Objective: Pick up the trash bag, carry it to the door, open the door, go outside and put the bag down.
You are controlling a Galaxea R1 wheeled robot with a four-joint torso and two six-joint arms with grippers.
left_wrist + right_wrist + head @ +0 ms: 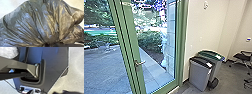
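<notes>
Green-framed door [133,37]: glazed, apparently shut; metal lever handle [141,63] fitted on the stile, grip level or nearly so, set across towards the glass.
Trash bag [41,21]: thin grey plastic, part see-through, creased, glossy; located indoors, on the robot's side of the door.
Left pincer [48,44]: clamped on the bag, judging by the folds drawn tight to one gathered point.
Right pincer: state cannot be told.
Direction of bag: gathered neck at the left pincer, body fanning out from it in long pleats; the far end is out of sight.
Long axis of bag: likely running from neck to base, hanging more or less upright; exact tilt cannot be told.
Step in hand: bag picked up and brought near the door; opening judged to be the present business.
Next move calls for: the lever worked and the door swung wide, presumably by the right arm, with the bag kept clear of frame and sill.
Risk: thin plastic may snag or tear on passing the door.
Bins, two: black-lidded grey bin [199,76] just beside the door, green-lidded bin [209,54] behind it.
Chair [243,57]: dark, well apart from the door, past the bins.
Paving [106,68]: grey, outside the door; a likely resting ground for the bag.
</notes>
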